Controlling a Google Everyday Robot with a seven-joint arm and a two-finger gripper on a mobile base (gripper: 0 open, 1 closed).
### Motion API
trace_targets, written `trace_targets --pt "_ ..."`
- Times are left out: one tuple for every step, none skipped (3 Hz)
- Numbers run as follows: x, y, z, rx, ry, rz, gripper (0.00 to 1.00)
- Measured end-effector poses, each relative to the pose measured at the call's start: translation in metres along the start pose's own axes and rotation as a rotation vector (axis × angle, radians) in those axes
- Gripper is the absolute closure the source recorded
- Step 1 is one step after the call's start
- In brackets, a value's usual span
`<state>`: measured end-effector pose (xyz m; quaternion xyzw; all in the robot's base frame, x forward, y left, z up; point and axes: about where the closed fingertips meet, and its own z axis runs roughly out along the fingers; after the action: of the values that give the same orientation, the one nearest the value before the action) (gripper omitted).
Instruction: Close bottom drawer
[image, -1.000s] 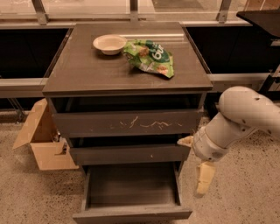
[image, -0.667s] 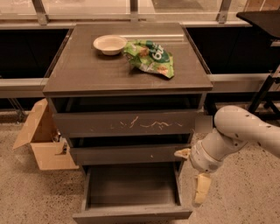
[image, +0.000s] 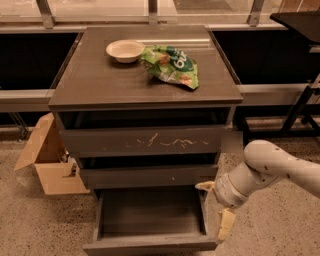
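Observation:
The bottom drawer (image: 150, 243) is the lowest of three dark grey-brown drawers and stands pulled far out, its wide shallow box (image: 150, 210) open and empty. Its plain front runs along the bottom of the view. My gripper (image: 216, 210) is at the drawer's right side, near the front right corner. One cream finger (image: 226, 225) points down beside the drawer's right wall, the other (image: 205, 186) sits up by the middle drawer's right end. The fingers are spread apart and hold nothing. The white arm (image: 280, 167) comes in from the right.
The scratched top drawer front (image: 145, 141) and the middle drawer front (image: 147, 176) are slightly out. A white bowl (image: 125, 50) and a green snack bag (image: 172, 65) lie on the cabinet top. An open cardboard box (image: 47, 160) stands on the floor at left. A dark table leg (image: 300, 107) is at right.
My arm and gripper have moved lower and a little left, closer to the bottom drawer's front right corner. The drawer has not visibly moved.

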<state>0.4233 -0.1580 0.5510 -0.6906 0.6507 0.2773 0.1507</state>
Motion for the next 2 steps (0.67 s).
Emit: trace_targets --pt "0.002 -0.001 0.007 -0.009 -0.003 -0.001 0.00" --pt "0.009 -0.005 0.029 -0.039 -0.011 -0.007 0.00"
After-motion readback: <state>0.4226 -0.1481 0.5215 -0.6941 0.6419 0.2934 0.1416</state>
